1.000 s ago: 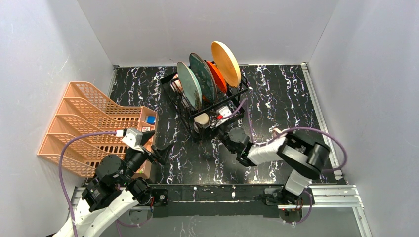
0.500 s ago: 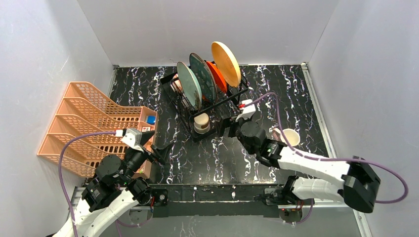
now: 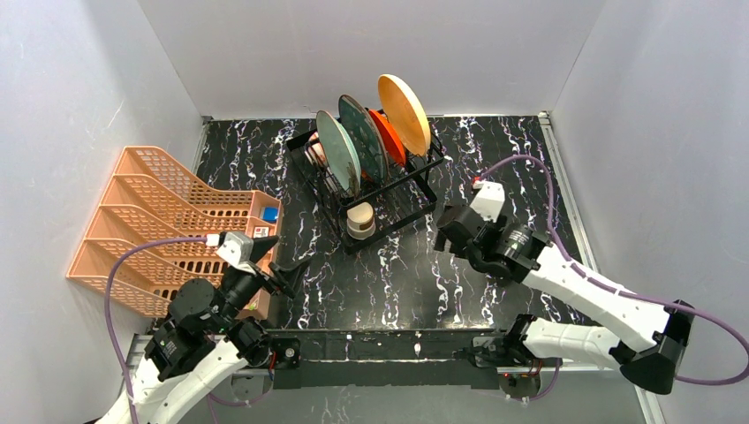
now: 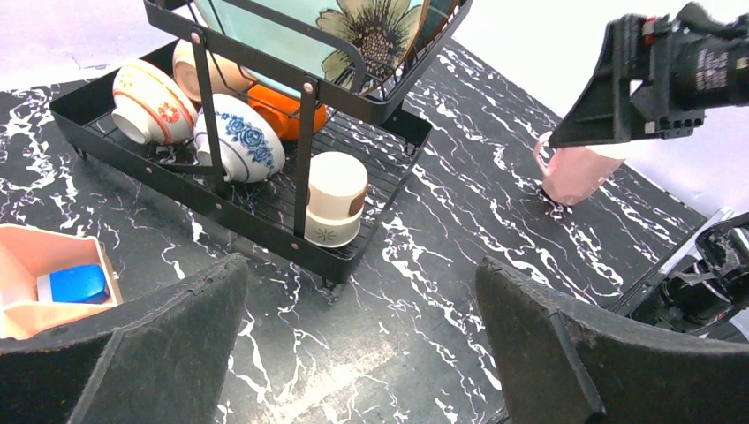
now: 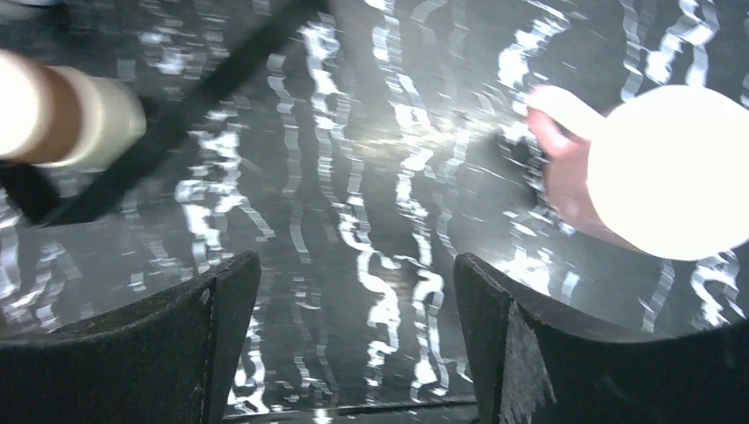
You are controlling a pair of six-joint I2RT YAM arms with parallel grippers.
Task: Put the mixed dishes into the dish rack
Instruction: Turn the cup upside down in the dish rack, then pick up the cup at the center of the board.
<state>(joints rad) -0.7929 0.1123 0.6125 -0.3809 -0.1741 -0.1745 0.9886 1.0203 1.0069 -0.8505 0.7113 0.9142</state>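
Pink mug (image 5: pixel 654 168) next.
Your left gripper (image 4: pixel 360 269) and right gripper (image 5: pixel 353 265) gape empty — swing the right over the mug, close, lift to the dish rack (image 4: pixel 238 219).

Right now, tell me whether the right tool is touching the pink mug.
Apart. The right wrist view shows the right tool open and short of the pink mug, with bare table between them.
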